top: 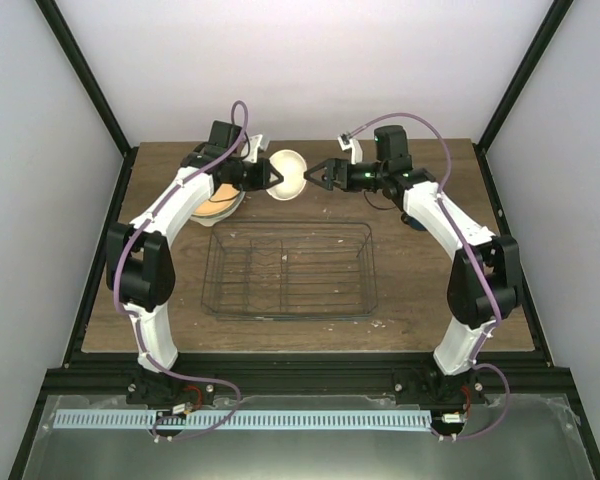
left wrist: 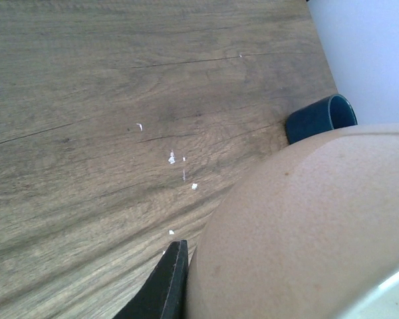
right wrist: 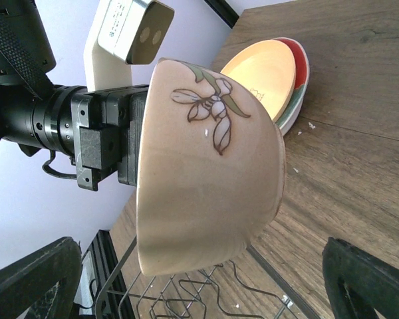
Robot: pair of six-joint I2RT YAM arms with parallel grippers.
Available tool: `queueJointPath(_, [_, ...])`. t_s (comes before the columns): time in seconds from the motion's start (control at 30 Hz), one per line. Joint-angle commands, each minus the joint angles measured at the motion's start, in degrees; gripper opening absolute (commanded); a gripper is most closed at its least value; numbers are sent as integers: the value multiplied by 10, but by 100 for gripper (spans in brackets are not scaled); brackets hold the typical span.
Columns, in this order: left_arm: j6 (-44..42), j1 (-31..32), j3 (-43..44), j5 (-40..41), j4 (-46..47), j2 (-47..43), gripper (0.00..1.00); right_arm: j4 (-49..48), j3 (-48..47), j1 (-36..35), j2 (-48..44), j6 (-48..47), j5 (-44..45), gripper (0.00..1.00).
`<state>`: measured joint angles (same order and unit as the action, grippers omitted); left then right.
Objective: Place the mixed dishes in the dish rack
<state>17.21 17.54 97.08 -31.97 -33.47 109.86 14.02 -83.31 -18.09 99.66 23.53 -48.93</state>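
My left gripper [top: 277, 176] is shut on the rim of the small cream bowl [top: 288, 175] and holds it upright in the air behind the dish rack [top: 288, 270]. In the left wrist view the bowl [left wrist: 306, 226] fills the lower right beside one dark finger [left wrist: 167, 282]. My right gripper [top: 318, 176] is open just right of the bowl. In the right wrist view the bowl [right wrist: 206, 166], with a flower drawing, hangs between its spread fingers [right wrist: 33, 279] without touching them. The stacked plates [top: 220, 203], orange-yellow on top [right wrist: 266, 70], lie under the left arm. The dark blue mug [left wrist: 319, 118] stands on the table.
The wire rack [right wrist: 186, 296] is empty and stands mid-table in front of both grippers. The mug [top: 413, 219] is mostly hidden behind the right forearm. Small white crumbs [left wrist: 173, 158] dot the wooden table [top: 430, 300]. Walls close in on the back and sides.
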Motion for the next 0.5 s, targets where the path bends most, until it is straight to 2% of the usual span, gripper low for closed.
queueJointPath(0.0, [-9, 2, 3, -42, 38, -31, 0, -31, -3, 5, 16, 9, -26, 100])
queueJointPath(0.47, [-7, 20, -3, -70, 50, -33, 0, -117, 17, -9, 55, 58, -74, 100])
